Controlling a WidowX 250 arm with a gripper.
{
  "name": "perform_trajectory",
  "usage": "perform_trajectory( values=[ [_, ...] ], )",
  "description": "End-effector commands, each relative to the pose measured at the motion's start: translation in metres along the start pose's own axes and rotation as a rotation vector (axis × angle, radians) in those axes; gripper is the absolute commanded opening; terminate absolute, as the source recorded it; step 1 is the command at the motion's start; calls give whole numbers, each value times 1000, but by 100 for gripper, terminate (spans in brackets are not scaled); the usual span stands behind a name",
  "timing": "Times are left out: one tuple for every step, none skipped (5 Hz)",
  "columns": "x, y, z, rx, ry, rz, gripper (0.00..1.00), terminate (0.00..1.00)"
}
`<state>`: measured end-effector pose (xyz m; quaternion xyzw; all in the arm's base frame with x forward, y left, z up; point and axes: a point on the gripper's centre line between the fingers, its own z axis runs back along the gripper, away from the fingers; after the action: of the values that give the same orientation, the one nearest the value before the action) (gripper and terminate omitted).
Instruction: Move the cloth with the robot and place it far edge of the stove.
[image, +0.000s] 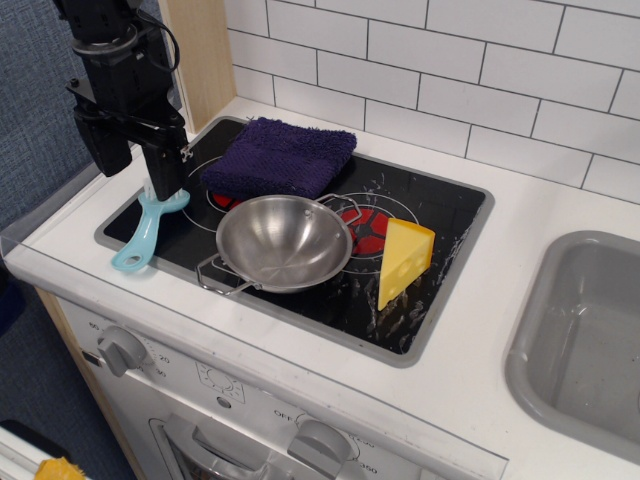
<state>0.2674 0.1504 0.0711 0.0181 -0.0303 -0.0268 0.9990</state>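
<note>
The dark purple-navy cloth (280, 155) lies flat on the back left part of the black stove (440, 215), near its far edge. It touches the rim of the steel bowl (285, 242). The black robot arm (115, 70) stands at the left. Its gripper (165, 188) points down over the stove's left edge, just above the head of a light blue brush (147, 232). The gripper is left of the cloth and apart from it. Its fingers stand apart, with a gap showing and nothing seen between them.
A yellow cheese wedge (403, 260) stands on the stove's right part, next to the bowl. A grey sink basin (585, 335) is at the right. A white tiled wall runs behind the counter. Knobs (122, 348) line the front panel.
</note>
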Motion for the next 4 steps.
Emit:
perform_trajectory(
  values=[
    [0, 0, 0, 0, 0, 0, 100, 0],
    [34, -12, 10, 14, -52, -28, 100, 0],
    [71, -19, 14, -1, -99, -16, 100, 0],
    [102, -26, 10, 1, -115, 6, 100, 0]
  ],
)
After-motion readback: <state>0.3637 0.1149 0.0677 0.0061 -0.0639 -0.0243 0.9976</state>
